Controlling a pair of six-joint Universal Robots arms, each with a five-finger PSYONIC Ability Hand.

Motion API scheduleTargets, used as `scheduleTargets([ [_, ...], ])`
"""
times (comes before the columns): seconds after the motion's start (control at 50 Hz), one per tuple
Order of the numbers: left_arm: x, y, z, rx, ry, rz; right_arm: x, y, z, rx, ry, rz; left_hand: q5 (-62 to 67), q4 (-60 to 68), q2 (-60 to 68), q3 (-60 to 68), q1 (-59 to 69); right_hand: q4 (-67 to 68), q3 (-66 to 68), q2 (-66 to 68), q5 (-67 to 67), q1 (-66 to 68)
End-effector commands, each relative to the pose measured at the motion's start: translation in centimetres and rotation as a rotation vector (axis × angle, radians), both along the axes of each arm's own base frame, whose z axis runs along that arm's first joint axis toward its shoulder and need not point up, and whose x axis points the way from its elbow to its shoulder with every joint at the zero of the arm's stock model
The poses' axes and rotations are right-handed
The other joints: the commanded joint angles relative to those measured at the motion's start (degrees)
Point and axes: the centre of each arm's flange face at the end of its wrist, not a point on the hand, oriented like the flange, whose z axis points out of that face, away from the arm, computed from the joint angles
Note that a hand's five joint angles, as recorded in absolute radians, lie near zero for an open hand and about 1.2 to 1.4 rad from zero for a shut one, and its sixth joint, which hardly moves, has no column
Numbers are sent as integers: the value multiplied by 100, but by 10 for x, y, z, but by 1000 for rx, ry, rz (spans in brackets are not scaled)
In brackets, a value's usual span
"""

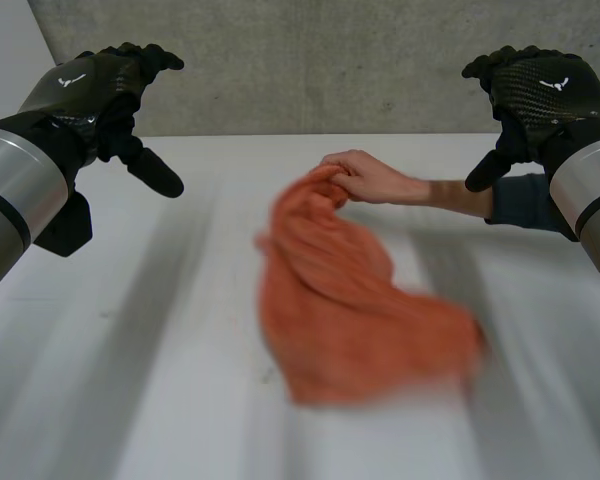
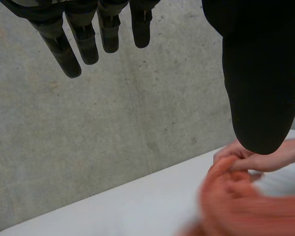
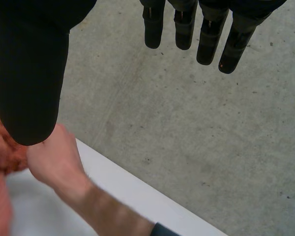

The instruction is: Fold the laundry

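Observation:
An orange cloth [image 1: 350,310] hangs swinging over the white table [image 1: 130,380], right of the middle. A person's hand [image 1: 365,178] reaches in from the right and grips the cloth's top end. My left hand [image 1: 100,95] hangs raised above the table's far left, open, fingers relaxed, holding nothing. My right hand [image 1: 535,90] hangs raised at the far right, above the person's forearm [image 1: 460,197], open too. In the left wrist view the cloth [image 2: 246,206] and the person's hand [image 2: 255,157] sit below my thumb [image 2: 258,93]. The right wrist view shows the person's hand [image 3: 54,160] on the cloth [image 3: 2,152].
A grey concrete wall [image 1: 330,60] rises right behind the table's far edge. The person's dark sleeve [image 1: 525,200] comes in under my right arm.

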Motion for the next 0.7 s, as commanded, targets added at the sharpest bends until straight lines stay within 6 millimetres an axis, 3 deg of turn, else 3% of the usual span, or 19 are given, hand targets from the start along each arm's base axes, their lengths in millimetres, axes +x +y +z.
scheduleTargets([
  [0.02, 0, 0, -1, -6, -1, -2, 0, 0, -1, 1, 0, 1, -260, -171, -161, -232, -130, -340, -232, -283, -298, -110],
  [0.56, -6, 2, -11, 27, -7, -18, 2, -1, -5, 13, 7, 14, -260, -171, -161, -232, -130, -340, -232, -283, -298, -110],
  [0.66, -23, 8, -33, 75, -35, -75, 5, -5, -12, 34, 17, 29, -171, -83, -73, -143, -41, -340, -232, -283, -298, -110],
  [0.7, -39, 8, -47, 82, -51, -114, 6, -7, -16, 44, 22, 33, -121, -32, -22, -93, 9, -340, -232, -283, -298, -110],
])
